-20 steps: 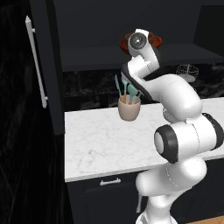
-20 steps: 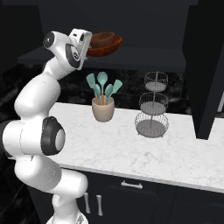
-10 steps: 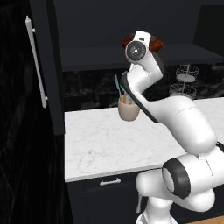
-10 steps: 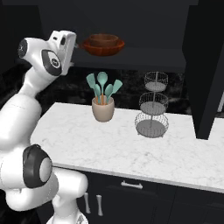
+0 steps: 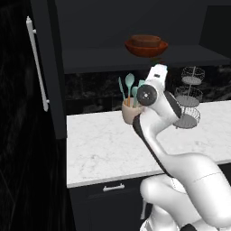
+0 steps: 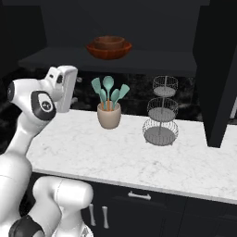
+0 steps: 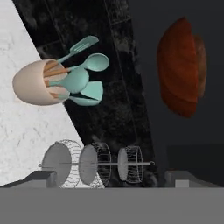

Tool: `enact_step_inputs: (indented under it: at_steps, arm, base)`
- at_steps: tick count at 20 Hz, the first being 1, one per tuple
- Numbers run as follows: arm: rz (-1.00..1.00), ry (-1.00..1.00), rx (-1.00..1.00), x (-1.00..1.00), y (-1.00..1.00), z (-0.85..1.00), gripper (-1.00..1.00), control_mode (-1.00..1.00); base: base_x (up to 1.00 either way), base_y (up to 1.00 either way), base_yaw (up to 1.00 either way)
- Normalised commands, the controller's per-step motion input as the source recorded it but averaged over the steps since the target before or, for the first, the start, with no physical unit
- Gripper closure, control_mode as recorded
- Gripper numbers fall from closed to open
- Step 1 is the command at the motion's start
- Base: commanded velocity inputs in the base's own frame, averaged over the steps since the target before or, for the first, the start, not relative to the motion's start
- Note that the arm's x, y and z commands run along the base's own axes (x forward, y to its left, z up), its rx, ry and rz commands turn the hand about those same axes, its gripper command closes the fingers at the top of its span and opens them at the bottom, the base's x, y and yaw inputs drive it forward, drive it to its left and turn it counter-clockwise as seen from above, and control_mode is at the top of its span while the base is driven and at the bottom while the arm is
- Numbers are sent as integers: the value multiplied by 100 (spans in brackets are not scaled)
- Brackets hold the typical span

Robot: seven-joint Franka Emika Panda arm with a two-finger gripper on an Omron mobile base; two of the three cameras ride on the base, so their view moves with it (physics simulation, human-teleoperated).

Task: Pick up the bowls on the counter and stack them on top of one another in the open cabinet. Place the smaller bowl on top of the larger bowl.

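The larger bowl (image 5: 147,49), wide and reddish-brown, sits on the dark shelf (image 5: 103,58) of the open black cabinet. The smaller bowl (image 5: 145,40) rests inside it, its dark rim rising above the wide one. From the right base view the same stack, larger bowl (image 6: 109,52) and smaller bowl (image 6: 109,42), stands above the utensil cup. In the rolled hand view the larger bowl (image 7: 176,83) lies upper right, with the smaller bowl (image 7: 201,65) peeking past it. My gripper (image 7: 113,177) is open and empty, well back from the bowls and below shelf height, over the counter (image 5: 103,146).
A beige cup of teal utensils (image 6: 109,115) stands on the counter (image 6: 92,152) under the shelf. To its right is a three-tier wire stand (image 6: 161,111). The cabinet door with its silver bar handle (image 5: 38,67) hangs open at left, and another dark door (image 6: 217,69) at right.
My hand has drawn back from the shelf and dropped to just below shelf height. The two bowls stay stacked on the shelf, free of the gripper.
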Motion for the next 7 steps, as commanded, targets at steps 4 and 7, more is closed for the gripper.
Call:
enact_step_inputs:
  at_steps: [4,7]
  arm:
    - [1,-4,3,-98,-100,-100,-100,-100]
    - [0,-18,23,-70,-100,-100,-100,-100]
  base:
    - [0,0,0]
    - [0,0,0]
